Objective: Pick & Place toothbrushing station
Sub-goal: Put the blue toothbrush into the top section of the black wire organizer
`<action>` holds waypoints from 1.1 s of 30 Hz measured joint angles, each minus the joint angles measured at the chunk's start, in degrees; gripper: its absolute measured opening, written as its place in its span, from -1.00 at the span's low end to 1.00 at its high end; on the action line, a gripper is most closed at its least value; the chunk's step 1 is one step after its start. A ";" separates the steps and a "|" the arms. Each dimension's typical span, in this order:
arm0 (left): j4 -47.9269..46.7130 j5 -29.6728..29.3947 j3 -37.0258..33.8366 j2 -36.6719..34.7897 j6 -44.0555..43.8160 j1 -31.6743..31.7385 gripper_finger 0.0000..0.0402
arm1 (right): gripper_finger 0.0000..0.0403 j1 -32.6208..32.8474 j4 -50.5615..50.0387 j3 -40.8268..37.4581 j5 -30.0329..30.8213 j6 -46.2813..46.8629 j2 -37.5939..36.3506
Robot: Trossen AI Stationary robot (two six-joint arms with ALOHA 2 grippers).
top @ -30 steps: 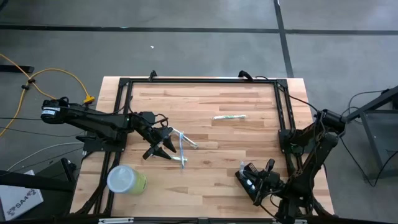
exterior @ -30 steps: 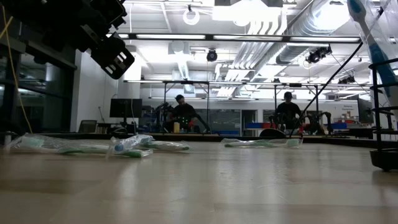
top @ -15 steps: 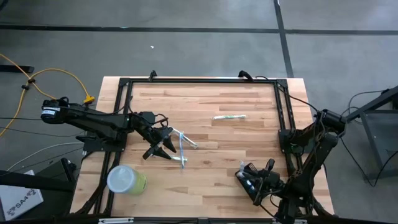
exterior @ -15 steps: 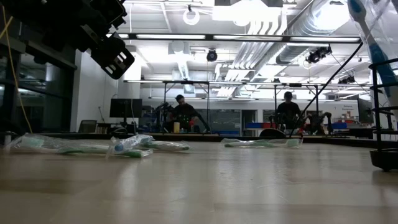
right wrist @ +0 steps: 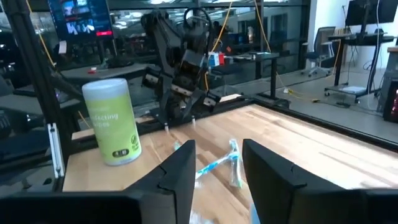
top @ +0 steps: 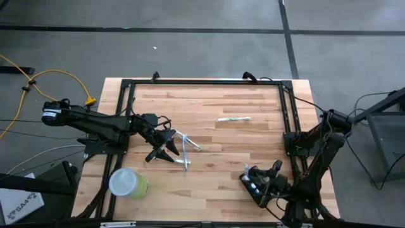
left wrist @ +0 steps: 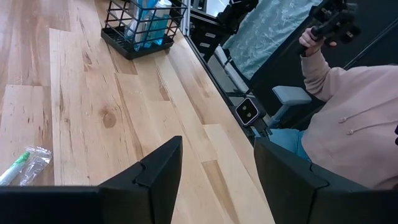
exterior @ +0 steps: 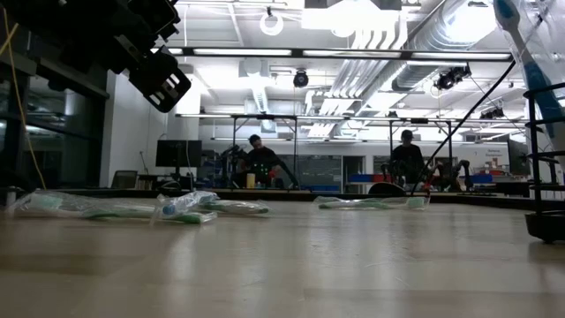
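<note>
Right end effector (right wrist: 217, 168): raised at the near right corner of the desk (top: 253, 145), fingers parted about halfway, nothing pinched between them that I can see.

Toothbrushing station (top: 251, 184): right there at that end effector, close against its fingers on the side towards the desk's middle. Whether they touch, I can't tell.

Station contents: something blue stands upright in the black wire box, plain in the left wrist view.

Long axis: looks to run slantwise across the corner, though the arm hides too much to be sure.

Left end effector (left wrist: 214, 168): about half open and empty, hanging over the left-middle of the desk above the loose toothbrushes (top: 185, 152).

Line from left to station: well apart, clear across bare wood towards the far corner from it.

Nearer arm: the right one, no contest. I'd judge any move on the station belongs to it.

Green cup (top: 128, 182): down in the near left corner, away from both, out of the station's way.
</note>
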 joint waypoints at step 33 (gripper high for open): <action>-0.01 -1.21 0.00 0.01 -3.23 -0.02 -0.03 | -0.36 -20.78 46.19 0.02 -33.13 -63.69 -11.04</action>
